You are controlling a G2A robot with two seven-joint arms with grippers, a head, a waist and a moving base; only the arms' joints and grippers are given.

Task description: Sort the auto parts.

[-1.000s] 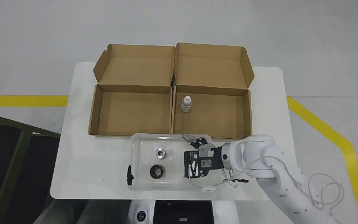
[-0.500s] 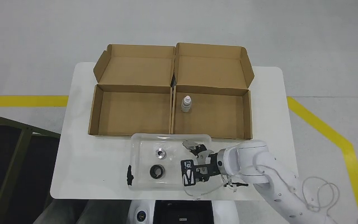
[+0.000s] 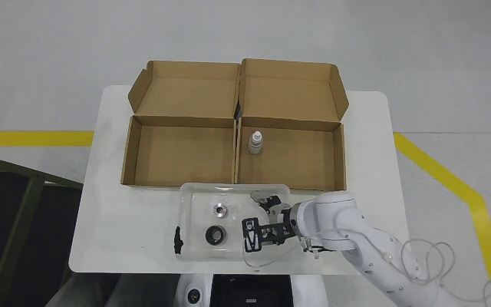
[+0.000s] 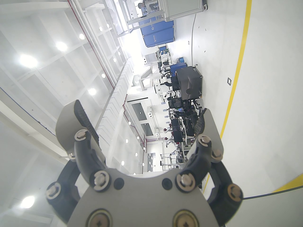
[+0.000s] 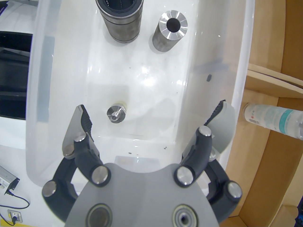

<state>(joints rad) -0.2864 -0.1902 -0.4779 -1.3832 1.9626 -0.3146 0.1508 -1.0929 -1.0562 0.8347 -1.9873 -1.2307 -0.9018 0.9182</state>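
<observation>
Right pincer (image 5: 151, 107): gaping apart, hovering in tray (image 3: 230, 186) at bench (image 3: 100, 230) 6 o'clock; bearing (image 3: 215, 234) sitting at its 9 o'clock. Left pincer (image 4: 142, 106): gaping apart.

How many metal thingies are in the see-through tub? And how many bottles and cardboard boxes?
Metal parts: 3 (big dark cylinder, silver-faced sleeve, small nozzle)
Bottles: 1 (white bottle)
Cardboard boxes: 2 (empty box, box with the bottle)
Total: 6
</observation>
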